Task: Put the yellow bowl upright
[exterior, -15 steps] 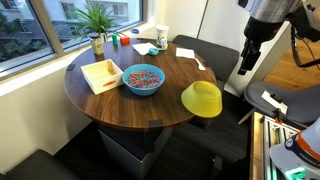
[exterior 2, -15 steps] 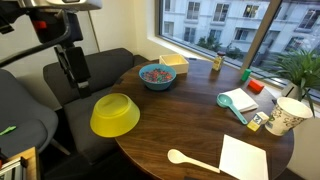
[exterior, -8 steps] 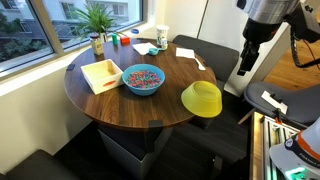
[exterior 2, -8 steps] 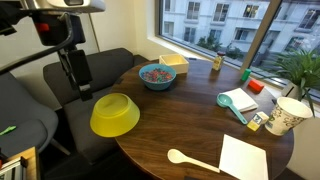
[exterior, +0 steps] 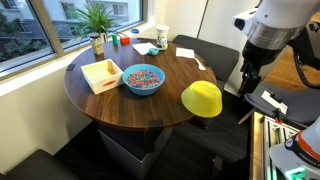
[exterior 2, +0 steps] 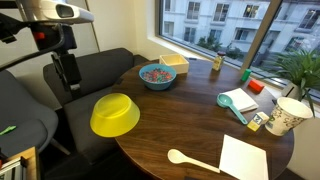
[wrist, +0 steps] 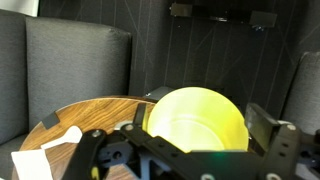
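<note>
- Task not started as far as visible: the yellow bowl (exterior: pixel 201 97) sits upside down, dome up, rim on the desk (exterior: pixel 110 105).
- Bowl location: at the desk's edge on the side nearest the arm, well apart from the other items. It has the same pose in both exterior views (exterior 2: pixel 115 114).
- The hand (exterior: pixel 246 80) hangs off the desk beside the bowl, above the dark seats and not touching it.
- Hand state: fingers (wrist: pixel 95 148) spread wide in the wrist view, nothing between them, so it is empty.
- In the wrist view the bowl (wrist: pixel 197 122) sits straight ahead between the spread fingers, so the hand looks lined up for an approach. That is a judgement.
- Left to do: reach the bowl, grip its rim or side, flip it, and set it down opening up. All of it remains.
- Blue bowl (exterior: pixel 143 79): upright mid-desk, filled with colourful speckled bits.
- Wooden box (exterior: pixel 102 74): just beside the blue bowl, open top, looks empty.
- White cup (exterior 2: pixel 287 115): upright at the far side of the desk, contents cannot tell.
- Plant pot (exterior: pixel 97 42): by the window, holds a green plant.
</note>
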Controlling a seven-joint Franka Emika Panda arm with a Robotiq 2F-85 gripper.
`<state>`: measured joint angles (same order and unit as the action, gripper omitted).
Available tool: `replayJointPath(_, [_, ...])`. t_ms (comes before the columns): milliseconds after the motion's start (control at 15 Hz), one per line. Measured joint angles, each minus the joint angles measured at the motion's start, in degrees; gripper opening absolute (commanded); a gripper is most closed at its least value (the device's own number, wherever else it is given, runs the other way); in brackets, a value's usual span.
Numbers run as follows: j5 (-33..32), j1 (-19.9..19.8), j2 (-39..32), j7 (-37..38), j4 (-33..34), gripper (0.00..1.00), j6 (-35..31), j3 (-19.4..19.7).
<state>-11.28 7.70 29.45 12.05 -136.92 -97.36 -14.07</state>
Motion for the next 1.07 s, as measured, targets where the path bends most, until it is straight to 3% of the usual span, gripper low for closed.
replayJointPath(400, [-1.9, 5.8, 0.7, -2.0, -8.0, 1.00, -9.1, -2.8])
replayJointPath(533, [-2.8, 6.2, 0.7, -2.0, -10.0, 1.00, -11.6, -3.2])
replayJointPath(1067, [-5.1, 5.1, 0.9, -2.1, -10.8, 1.00, -11.1, -3.1])
